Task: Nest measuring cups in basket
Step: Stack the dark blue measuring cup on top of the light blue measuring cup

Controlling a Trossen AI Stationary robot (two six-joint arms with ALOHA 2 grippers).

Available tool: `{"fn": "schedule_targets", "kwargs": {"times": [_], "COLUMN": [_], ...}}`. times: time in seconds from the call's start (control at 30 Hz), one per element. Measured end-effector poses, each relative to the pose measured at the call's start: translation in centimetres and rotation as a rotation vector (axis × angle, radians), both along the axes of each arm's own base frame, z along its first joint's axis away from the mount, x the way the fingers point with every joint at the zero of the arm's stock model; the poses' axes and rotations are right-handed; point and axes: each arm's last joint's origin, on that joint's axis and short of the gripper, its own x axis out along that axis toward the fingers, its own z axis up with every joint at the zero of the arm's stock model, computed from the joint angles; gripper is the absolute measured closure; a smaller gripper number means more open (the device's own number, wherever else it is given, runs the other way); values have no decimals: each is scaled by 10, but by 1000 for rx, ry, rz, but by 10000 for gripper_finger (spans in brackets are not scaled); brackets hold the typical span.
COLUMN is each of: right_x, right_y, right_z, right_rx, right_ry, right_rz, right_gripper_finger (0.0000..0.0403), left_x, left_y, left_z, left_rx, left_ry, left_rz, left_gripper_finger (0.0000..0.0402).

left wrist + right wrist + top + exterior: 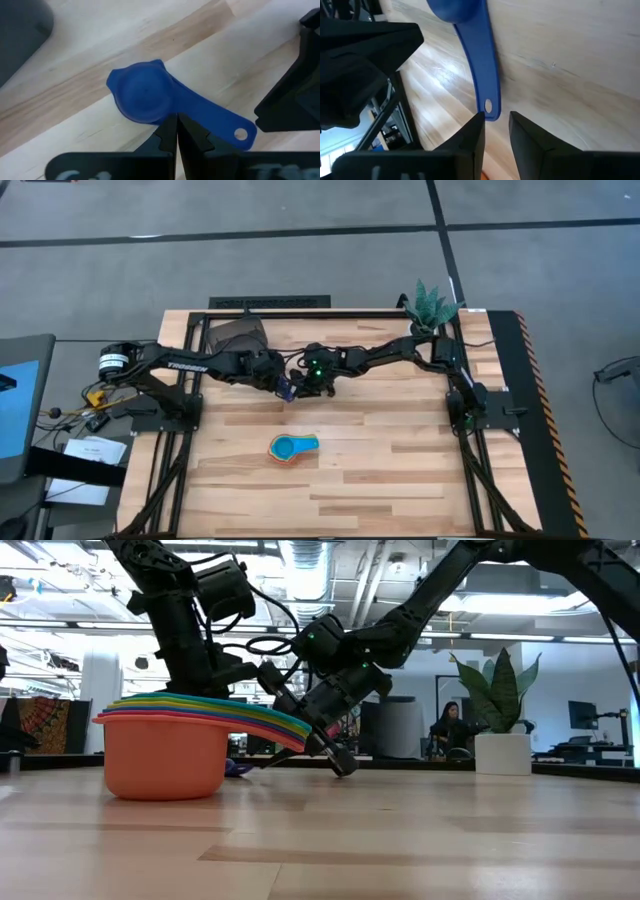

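The nested cup stack waits up front — behind, the open right gripper straddles the dark blue cup's handle tip, left gripper shut, empty — a closing pinch could flick it away

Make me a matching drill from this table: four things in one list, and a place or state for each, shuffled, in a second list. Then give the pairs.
Things
1. dark blue measuring cup
2. stack of nested cups
3. basket
4. plant pot

Places or states
A. at the table's far right corner, holding a leafy plant
B. alone in the open middle of the table, nearer the front
C. at the far edge, beside the left arm
D. upside down on the wood between the left gripper and the right gripper

Pairs: 1-D, 2-B, 3-C, 4-A
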Motion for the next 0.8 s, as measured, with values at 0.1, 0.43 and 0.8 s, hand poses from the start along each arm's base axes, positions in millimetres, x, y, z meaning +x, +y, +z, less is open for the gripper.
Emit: {"fn": "schedule_targets", "kwargs": {"times": [0.1, 0.43, 0.8], "right_x": [0, 2, 2], "right_y": [0, 5, 13], "right_z": [0, 2, 2], "right_rx": [5, 23, 32], "right_ry": [18, 54, 59], "right_rz": [0, 32, 66], "right_gripper_finger": [295, 292, 265], "left_x": [-1, -8, -15], "left_y": [0, 17, 36], "left_z": [-1, -3, -3], "left_rx": [-2, 61, 99], "left_ry": [17, 62, 106], "left_rz": [1, -7, -36], "left_gripper_finger": [401, 401, 401]}}
